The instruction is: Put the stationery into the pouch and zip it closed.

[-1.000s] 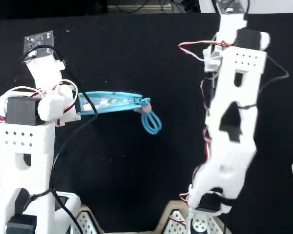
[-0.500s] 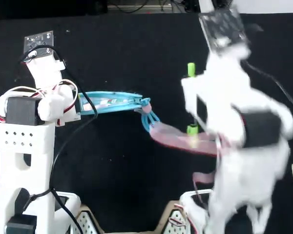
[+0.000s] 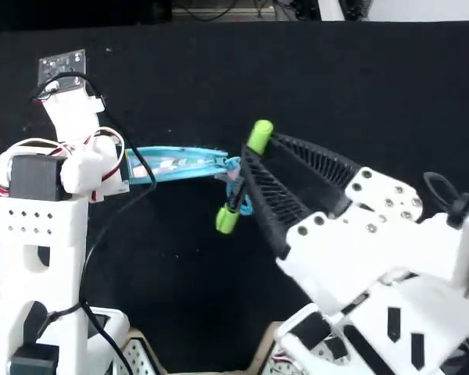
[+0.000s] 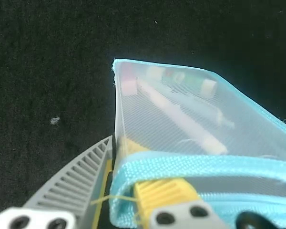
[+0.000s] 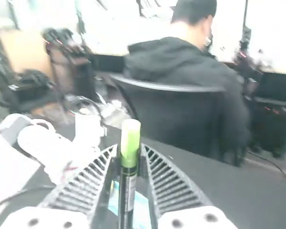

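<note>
Holding the blue mesh pouch (image 3: pixel 176 166) by one end with the left gripper (image 3: pixel 123 173) clamped on it, pinching a green-capped marker (image 3: pixel 259 135) in the right gripper (image 3: pixel 252 170) beside the pouch's far end, leaving it to join the pens (image 4: pixel 181 117) already inside, zipping apparently not yet done.

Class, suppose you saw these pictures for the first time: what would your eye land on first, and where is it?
The green-capped marker stands out, clamped in the right gripper over the middle of the black table, its lower end close to the zipper end of the blue mesh pouch. That pouch is held at one corner by the left gripper, with stationery showing through the mesh.
</note>
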### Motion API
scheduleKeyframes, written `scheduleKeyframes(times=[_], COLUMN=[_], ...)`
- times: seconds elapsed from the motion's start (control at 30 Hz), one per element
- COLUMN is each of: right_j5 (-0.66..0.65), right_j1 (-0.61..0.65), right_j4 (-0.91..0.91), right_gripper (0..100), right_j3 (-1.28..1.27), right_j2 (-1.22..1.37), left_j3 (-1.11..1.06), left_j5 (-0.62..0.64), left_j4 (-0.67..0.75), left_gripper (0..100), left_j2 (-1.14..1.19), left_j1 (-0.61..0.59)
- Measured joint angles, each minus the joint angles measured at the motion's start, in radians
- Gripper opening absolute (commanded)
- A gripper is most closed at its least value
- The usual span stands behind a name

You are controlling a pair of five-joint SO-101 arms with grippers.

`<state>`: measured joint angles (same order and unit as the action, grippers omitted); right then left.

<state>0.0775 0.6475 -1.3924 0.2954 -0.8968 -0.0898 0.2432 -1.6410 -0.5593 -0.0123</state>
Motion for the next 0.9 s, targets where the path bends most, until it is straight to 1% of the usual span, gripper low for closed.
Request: scheduleKeyframes(times=[0.13,0.33,0.47,0.6,0.9], right_j5=[0.002,0.002,0.002,0.002,0.002], right_j1=[0.048,0.051,0.051,0.051,0.051], right_j4=[0.135,0.414,0.566,0.657,0.781], right_gripper=[1.1,1.1,1.1,1.1,1.1], right_j3=[-0.114,-0.37,-0.482,-0.549,-0.744], right_j2=[-0.003,0.012,0.012,0.011,0.011], left_j3=[0.0,0.0,0.0,-0.005,-0.014], left_j5=[0.0,0.0,0.0,0.0,0.0], left_j4=[0.0,0.0,0.0,0.0,0.0], left_gripper=[3,3,3,3,3], left_j2=[0.0,0.0,0.0,0.0,-0.002], left_j1=[0.0,0.0,0.0,0.0,0.0])
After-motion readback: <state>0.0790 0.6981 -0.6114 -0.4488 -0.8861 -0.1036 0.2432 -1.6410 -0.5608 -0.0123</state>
